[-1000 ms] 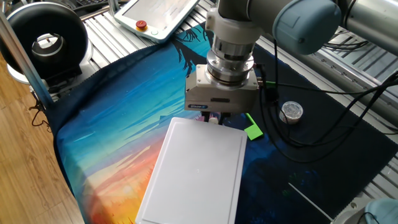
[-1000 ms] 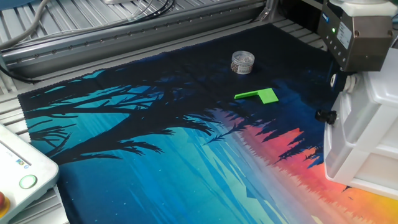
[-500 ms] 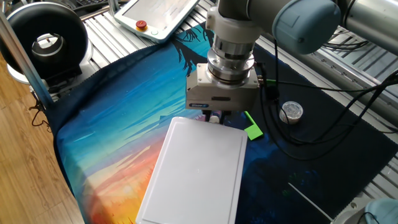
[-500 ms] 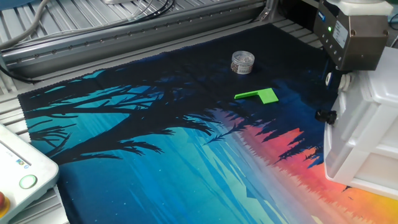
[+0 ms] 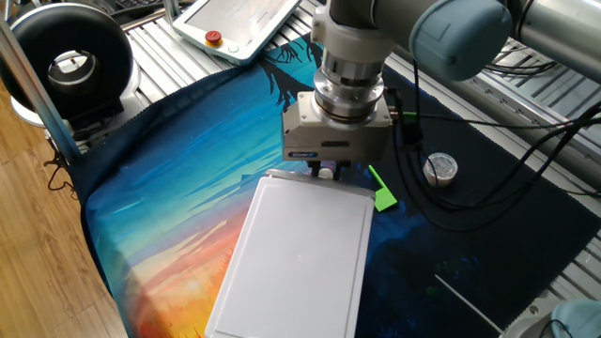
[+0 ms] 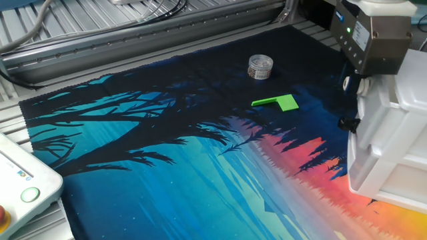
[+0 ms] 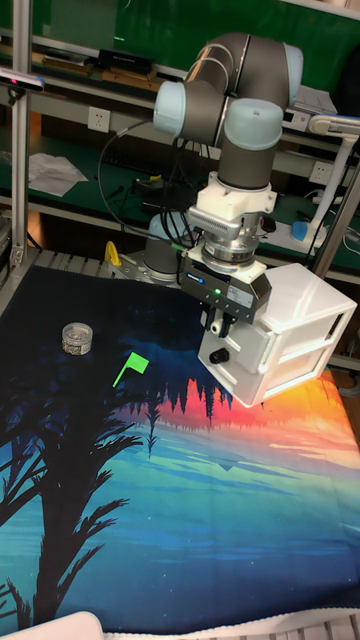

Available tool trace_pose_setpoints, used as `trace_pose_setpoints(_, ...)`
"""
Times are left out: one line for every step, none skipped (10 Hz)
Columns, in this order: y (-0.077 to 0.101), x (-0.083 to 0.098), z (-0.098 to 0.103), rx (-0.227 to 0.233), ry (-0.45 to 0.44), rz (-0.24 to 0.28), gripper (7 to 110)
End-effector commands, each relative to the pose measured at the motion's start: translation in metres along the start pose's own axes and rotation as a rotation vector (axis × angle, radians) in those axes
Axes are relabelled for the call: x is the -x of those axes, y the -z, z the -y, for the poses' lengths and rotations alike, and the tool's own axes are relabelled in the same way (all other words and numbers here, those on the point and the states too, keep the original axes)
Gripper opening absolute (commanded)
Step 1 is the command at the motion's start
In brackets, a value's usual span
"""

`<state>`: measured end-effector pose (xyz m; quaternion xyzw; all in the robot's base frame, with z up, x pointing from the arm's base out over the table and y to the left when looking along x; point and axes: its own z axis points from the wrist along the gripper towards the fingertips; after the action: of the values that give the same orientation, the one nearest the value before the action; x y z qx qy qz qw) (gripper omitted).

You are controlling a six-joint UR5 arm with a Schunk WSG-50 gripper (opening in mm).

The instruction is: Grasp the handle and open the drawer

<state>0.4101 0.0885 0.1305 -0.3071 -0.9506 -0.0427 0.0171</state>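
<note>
The white box [image 5: 300, 253] lies flat on the painted cloth. My gripper [image 5: 325, 171] hangs over the box's far end, its fingers close together at the top drawer's front. The handle is hidden between the fingers. A thin white strip of the drawer [image 5: 285, 176] shows beyond the lid edge. In the tall fixed view the gripper [image 7: 222, 322] holds the handle on the drawer [image 7: 238, 345] front, which stands slightly proud of the box [image 7: 300, 320]. The other fixed view shows the gripper [image 6: 352, 85] at the drawer [image 6: 371, 117] edge.
A green plastic piece [image 5: 383, 195] lies just right of the gripper, with a round clear jar [image 5: 439, 168] farther right. A black knob [image 7: 220, 357] sits lower on the box front. A teach pendant [image 5: 239, 23] and a black round device [image 5: 70, 61] stand beyond the cloth. Cables trail at the right.
The gripper has shifted a little away from the box, and the drawer front has slid out slightly with it. The green piece and the jar have not moved.
</note>
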Motion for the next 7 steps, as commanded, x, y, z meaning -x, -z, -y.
trace_pose_setpoints(0.004,0.009,0.002,0.002,0.041,0.008,7)
trace_pose_setpoints(0.004,0.012,0.002,-0.003,0.057,0.015,7)
trace_pose_setpoints(0.004,0.015,0.004,-0.012,0.066,0.023,7)
trace_pose_setpoints(0.004,0.019,0.007,-0.025,0.075,0.031,7)
trace_pose_setpoints(0.006,0.022,0.007,-0.029,0.081,0.034,7)
trace_pose_setpoints(0.006,0.025,0.008,-0.03,0.094,0.038,7)
trace_pose_setpoints(0.007,0.029,0.009,-0.03,0.111,0.044,7)
